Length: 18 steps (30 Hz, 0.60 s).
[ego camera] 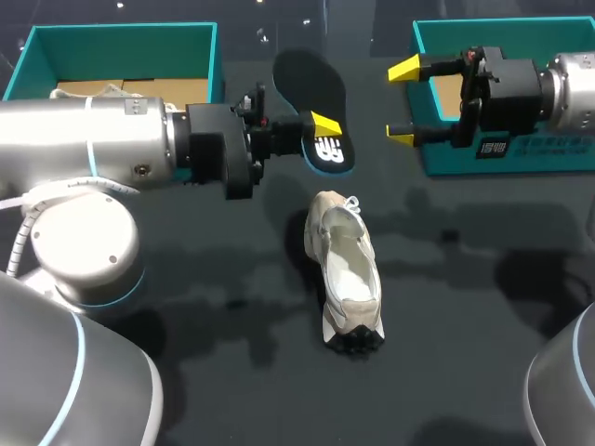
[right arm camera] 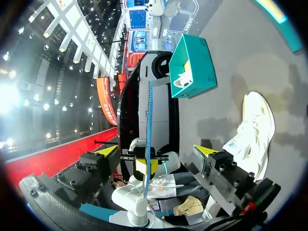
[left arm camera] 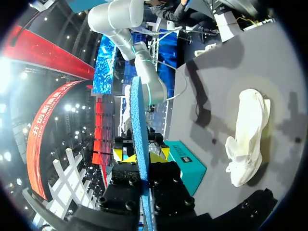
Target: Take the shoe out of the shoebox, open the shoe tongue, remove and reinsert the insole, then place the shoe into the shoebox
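A black insole (ego camera: 311,88) with a white logo at its heel hangs above the table, and my left gripper (ego camera: 321,125) is shut on its heel end. In the left wrist view the insole (left arm camera: 137,115) shows edge-on, blue, pinched between the yellow tips of the left gripper (left arm camera: 139,156). The beige shoe (ego camera: 346,279) lies on the dark table below, mouth up, with its sole end toward the front edge. My right gripper (ego camera: 402,104) stands open to the right of the insole, apart from it. From the right wrist the insole (right arm camera: 148,130) stands ahead of the open right gripper (right arm camera: 155,151).
One teal shoebox (ego camera: 121,37) with brown paper inside stands at the back left. A second teal box (ego camera: 437,158) sits at the back right under my right arm. The shoe (left arm camera: 248,139) has bare dark tabletop around it.
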{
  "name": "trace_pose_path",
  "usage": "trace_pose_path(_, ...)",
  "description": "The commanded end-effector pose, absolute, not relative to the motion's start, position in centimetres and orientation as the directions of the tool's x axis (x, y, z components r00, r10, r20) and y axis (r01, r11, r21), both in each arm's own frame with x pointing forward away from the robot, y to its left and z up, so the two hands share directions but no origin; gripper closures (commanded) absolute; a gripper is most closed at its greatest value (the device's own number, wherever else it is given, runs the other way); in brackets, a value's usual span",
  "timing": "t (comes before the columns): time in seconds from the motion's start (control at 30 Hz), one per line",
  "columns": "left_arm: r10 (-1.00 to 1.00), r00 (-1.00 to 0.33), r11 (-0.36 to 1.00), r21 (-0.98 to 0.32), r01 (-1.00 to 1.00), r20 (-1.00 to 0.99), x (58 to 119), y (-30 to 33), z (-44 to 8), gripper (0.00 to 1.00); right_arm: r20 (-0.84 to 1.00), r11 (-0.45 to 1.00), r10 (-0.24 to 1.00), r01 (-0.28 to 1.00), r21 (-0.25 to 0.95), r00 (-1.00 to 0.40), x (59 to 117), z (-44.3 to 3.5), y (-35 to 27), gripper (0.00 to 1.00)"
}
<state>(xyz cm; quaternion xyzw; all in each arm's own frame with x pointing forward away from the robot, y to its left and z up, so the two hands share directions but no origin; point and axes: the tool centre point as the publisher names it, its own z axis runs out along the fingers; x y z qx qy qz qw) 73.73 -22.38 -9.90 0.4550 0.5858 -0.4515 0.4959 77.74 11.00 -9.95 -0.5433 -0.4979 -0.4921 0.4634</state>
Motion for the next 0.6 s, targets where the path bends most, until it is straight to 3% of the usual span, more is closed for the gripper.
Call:
trace_pose_path(0.03, 0.025, -0.072, 0.185, -0.066, 0.981, -0.997, 75.1, -25.2, -11.0, 1.0, 0.998, -0.063, 0.069, 0.998, -0.009, 0.013, 78.6, -10.7, 12.0, 0.0)
trace_pose_path(0.4, 0.032, -0.052, 0.176, -0.045, 0.983, -0.998, 75.0, -25.4, -11.4, 1.0, 0.998, -0.062, 0.065, 0.998, -0.004, 0.008, 78.8, -11.0, 12.1, 0.0)
trace_pose_path(0.6, 0.019, -0.065, 0.167, -0.061, 0.984, -0.998, 75.3, -26.9, -12.5, 1.0, 0.996, 0.007, 0.091, 1.0, 0.006, -0.006, 79.4, -10.9, 13.3, 0.0)
